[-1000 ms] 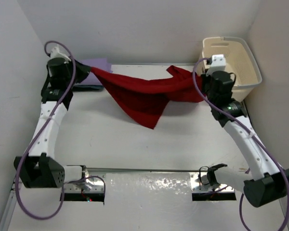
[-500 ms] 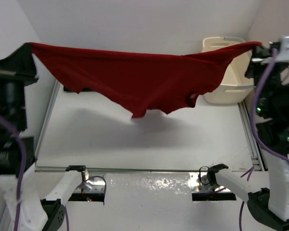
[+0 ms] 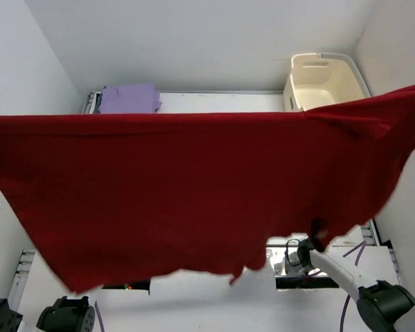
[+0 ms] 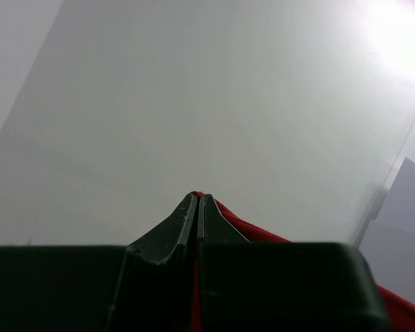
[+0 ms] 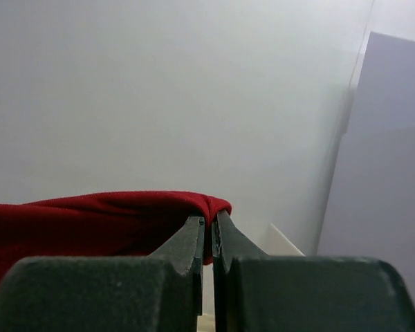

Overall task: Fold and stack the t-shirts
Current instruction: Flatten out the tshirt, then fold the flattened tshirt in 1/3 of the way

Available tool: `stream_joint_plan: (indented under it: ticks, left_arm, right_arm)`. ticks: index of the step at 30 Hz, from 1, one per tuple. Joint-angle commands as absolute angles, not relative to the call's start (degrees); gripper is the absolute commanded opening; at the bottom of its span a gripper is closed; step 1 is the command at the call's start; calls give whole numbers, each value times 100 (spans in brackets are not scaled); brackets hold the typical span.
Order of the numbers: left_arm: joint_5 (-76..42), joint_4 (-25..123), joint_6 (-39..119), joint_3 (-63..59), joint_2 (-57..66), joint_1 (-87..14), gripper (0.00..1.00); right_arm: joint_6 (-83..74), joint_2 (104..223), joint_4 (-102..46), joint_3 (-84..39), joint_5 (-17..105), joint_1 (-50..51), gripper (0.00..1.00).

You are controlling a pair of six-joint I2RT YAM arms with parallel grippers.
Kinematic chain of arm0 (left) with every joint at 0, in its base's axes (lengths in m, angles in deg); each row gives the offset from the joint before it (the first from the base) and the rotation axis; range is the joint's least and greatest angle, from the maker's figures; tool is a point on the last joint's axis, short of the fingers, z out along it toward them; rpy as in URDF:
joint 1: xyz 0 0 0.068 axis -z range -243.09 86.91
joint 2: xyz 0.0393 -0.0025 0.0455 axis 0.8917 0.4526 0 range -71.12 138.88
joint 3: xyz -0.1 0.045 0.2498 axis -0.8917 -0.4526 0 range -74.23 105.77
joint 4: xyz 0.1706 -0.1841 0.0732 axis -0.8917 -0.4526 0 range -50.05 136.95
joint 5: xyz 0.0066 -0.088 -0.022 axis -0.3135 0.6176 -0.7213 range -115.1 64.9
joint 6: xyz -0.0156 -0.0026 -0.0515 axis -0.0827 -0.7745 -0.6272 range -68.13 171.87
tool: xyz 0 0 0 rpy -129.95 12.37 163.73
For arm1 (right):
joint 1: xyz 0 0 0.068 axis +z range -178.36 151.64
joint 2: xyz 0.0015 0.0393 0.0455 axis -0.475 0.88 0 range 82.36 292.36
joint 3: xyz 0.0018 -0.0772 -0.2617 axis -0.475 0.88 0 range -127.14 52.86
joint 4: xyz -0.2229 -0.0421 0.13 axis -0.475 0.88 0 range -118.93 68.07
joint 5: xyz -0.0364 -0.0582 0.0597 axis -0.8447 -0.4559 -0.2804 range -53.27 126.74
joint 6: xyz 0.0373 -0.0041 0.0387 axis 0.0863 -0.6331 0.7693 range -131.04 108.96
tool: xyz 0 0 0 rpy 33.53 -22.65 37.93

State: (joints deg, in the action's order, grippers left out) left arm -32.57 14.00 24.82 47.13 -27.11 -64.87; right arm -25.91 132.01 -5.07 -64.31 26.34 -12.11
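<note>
Black tapered fingers [image 4: 171, 232] are seen on the left tool [image 4: 197, 198] and right tool [image 5: 209, 221], backed by blocky black housings [image 4: 283, 283].

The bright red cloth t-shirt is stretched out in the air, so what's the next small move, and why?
Probably lower both arms together to lay it flat on the white table: the red t-shirt hangs spread, pinched by the shut left gripper and right gripper.

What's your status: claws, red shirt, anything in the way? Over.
Both shut on red t-shirt: left claw, right claw. Shirt aloft, stretched wide. No obstruction visible.
</note>
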Motion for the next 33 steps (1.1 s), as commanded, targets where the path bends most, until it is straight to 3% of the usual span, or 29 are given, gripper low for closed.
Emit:
stream_joint_plan:
  ticks: [1, 10, 16, 19, 25, 33]
  left_arm:
    - [-3398, 1030, 2480, 4495, -2314, -6458, 0]
    - [-3635, 2319, 2216, 1134, -1841, -6458, 0]
    - [-3793, 3996, 2111, -1408, -735, -6476, 0]
    - [-3444, 4779, 2224, -1491, 448, -6493, 0]
    - [-3310, 5047, 2243, -228, 3212, -6502, 0]
    - [-3108, 5117, 2339, 680, 4155, -6511, 0]
  right_arm:
    - [-3027, 13605, -660, -5923, 2111, -1236, 0]
    - [-3363, 15114, -1810, -4006, 1511, -1306, 0]
    - [-2554, 16809, -2521, -2977, 2784, -1991, 0]
    - [-2440, 17655, -2699, -3211, 3091, -2018, 0]
    - [-2002, 19817, -2358, -4405, 3181, -2062, 0]
    - [-1684, 20540, -2252, -4690, 3182, -2089, 0]
